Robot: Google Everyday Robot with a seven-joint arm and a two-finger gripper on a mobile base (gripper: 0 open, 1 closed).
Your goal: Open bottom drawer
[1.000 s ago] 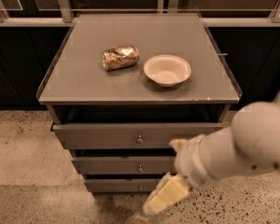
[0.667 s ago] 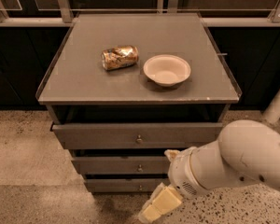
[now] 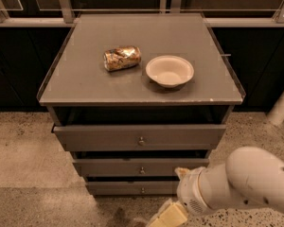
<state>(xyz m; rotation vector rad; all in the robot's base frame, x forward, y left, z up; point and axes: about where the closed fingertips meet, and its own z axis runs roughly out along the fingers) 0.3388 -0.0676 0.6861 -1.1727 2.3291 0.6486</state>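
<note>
Lower now, the gripper (image 3: 164, 216) sits five o'clock of the bottom drawer (image 3: 111, 188) knob (image 3: 142, 190); it's open, and it may undershoot.

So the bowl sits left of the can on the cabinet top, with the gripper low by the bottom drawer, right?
No: the camera view shows the bowl right of the can, not left. Both are on the cabinet top, and the gripper is low by the bottom drawer.

The single camera looks down from the front onto the cabinet (image 3: 85, 82), claw (image 3: 164, 217) bottom centre.
</note>
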